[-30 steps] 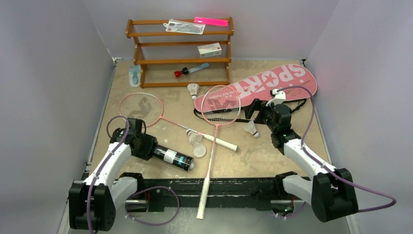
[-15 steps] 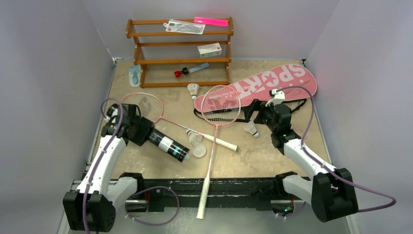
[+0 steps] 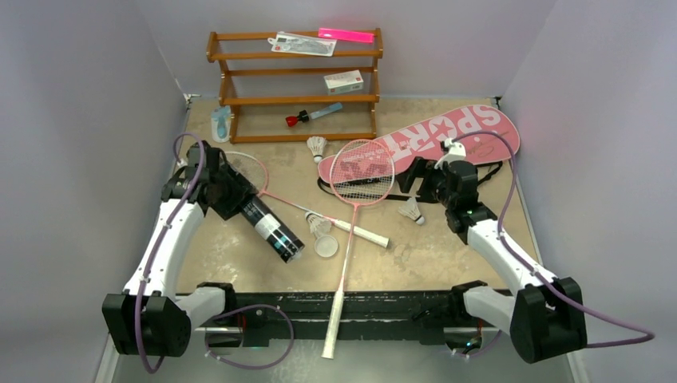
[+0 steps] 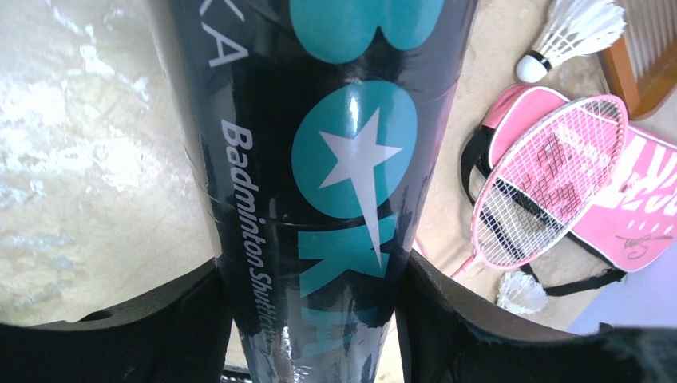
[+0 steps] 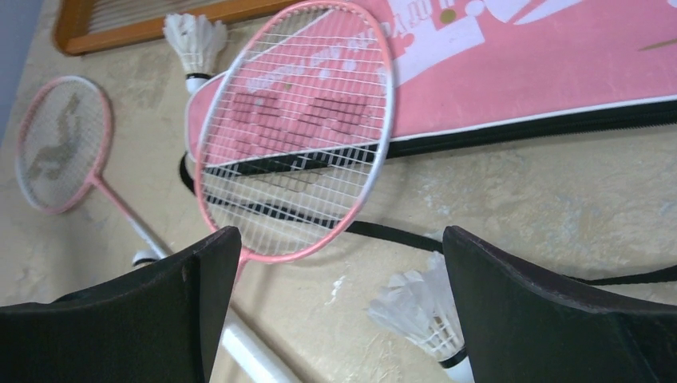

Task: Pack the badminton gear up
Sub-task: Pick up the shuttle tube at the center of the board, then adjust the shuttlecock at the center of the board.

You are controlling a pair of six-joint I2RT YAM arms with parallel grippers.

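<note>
Black tube (image 3: 270,230) clamped at one end in my left gripper (image 3: 238,203), slanting over the table (image 3: 415,257) on its left side | my right gripper (image 5: 339,307) spread wide, holding nothing, above a shuttlecock (image 5: 419,315) by the racket (image 5: 295,132) lying on the bag (image 5: 543,64)

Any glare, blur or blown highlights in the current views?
Left wrist: black tube fills the frame, streaky reflections on its gloss; table at left blown out. Right wrist: nearest shuttlecock soft, racket strings sharp. Top external: even light, soft shadows, everything in focus.
</note>
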